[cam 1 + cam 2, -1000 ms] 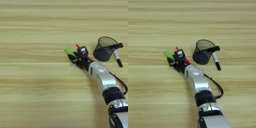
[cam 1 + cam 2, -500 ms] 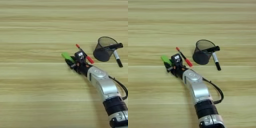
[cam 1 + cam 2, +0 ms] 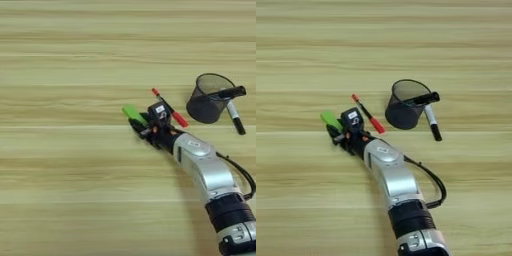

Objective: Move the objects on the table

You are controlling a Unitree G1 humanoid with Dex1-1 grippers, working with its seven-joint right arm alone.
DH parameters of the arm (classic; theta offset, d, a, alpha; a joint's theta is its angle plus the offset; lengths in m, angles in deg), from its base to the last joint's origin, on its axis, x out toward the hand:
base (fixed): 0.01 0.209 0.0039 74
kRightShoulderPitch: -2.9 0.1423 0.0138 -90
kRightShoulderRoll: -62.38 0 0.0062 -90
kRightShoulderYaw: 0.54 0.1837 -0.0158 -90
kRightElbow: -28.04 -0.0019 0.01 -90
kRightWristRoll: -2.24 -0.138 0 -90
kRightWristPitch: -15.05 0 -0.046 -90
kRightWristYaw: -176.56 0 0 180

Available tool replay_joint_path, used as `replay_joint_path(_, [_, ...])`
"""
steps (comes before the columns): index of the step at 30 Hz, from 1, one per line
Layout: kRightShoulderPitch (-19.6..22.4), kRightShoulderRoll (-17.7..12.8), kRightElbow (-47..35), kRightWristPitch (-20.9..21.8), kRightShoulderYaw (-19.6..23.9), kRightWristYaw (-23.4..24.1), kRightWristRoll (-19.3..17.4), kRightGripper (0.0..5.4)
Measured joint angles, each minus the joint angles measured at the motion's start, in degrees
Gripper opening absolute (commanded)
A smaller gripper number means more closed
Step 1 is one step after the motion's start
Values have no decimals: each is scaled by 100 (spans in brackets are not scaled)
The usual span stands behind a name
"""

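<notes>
One silver forearm point(image 3: 207, 172) extended diagonally from lower right across the desk point(image 3: 65, 190). Gripper point(image 3: 141, 128) low at the green block point(image 3: 134, 114); fingers slightly open. Red-capped pen point(image 3: 169, 107) beside, mesh cup point(image 3: 207, 98) and markers point(image 3: 234, 116) further right.

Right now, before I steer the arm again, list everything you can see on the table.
Cup: one, black mesh, right of centre, upright.
Markers: two, a black one sticking out of the cup and a white-and-black one on the table beside it.
Pen: one, thin black with red cap and tip, lying aslant left of the cup.
Block: one, bright green, flat, at the pincer's fingertips.
Table: light wood.
Pincer: black, on a silver forearm entering from the lower right.
</notes>
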Motion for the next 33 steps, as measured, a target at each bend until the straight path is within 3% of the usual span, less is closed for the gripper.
replay_joint_path(10, [-152,-11,-187,136,28,107,70,342])
replay_joint_path(18, [-304,-126,-1032,298,329,293,73,443])
replay_joint_path(25, [-464,-312,-1223,392,701,419,62,538])
replay_joint_path(33, [-501,-414,-570,654,914,525,69,539])
